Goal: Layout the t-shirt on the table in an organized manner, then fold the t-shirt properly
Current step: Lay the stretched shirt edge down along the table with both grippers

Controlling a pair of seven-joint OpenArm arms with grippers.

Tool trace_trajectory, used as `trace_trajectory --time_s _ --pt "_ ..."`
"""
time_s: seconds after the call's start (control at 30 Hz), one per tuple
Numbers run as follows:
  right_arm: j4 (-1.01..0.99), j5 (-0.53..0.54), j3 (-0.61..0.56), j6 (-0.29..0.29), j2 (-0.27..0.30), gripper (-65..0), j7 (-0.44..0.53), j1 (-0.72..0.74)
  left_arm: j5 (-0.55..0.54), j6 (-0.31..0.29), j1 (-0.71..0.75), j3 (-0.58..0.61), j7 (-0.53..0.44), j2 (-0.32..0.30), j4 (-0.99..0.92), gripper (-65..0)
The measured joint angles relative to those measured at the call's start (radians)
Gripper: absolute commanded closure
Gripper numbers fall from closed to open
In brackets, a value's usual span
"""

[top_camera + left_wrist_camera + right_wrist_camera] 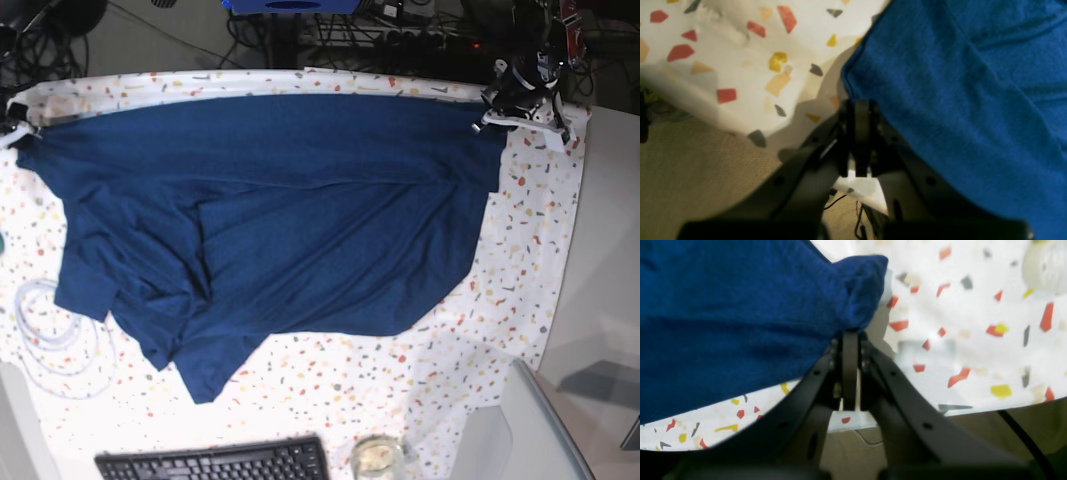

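While the t-shirt (290,230) is being stretched wide across the speckled surface (530,260), its far edge is being held taut between two corners in the base view, one at about ten o'clock and one at about two o'clock. The left hand (858,106) is being kept pressed together at the hem corner of the blue fabric, as the left wrist view shows; whether cloth is actually being pinched there cannot be told, since the fabric edge is only being seen just beside the tips. The right hand (850,335) is being kept pinched on a bunched corner of the t-shirt, which is being lifted slightly off the cloth in the right wrist view. Toward seven o'clock of the garment, a sleeve and folded layers are being left crumpled and overlapping. A keyboard (215,462) and a small glass jar (375,457) are being seen near six o'clock, and a coil of white cable (50,335) at about eight o'clock.
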Motion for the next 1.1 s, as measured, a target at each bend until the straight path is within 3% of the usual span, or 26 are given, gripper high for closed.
trace_trajectory --time_s 0.2,0.4,1.1 --pt "0.010 0.012 0.005 0.000 -0.006 0.0 0.008 -0.024 0.064 0.000 -0.008 0.000 0.000 0.004 0.005 0.0" --pt "0.042 0.004 0.029 0.000 -0.085 0.0 0.001 -0.062 0.068 0.000 -0.008 0.000 0.000 0.003 0.005 0.0" --pt "0.050 0.005 0.035 0.000 -0.069 0.0 0.008 -0.060 0.075 0.000 -0.010 0.000 0.000 0.003 0.046 0.0"
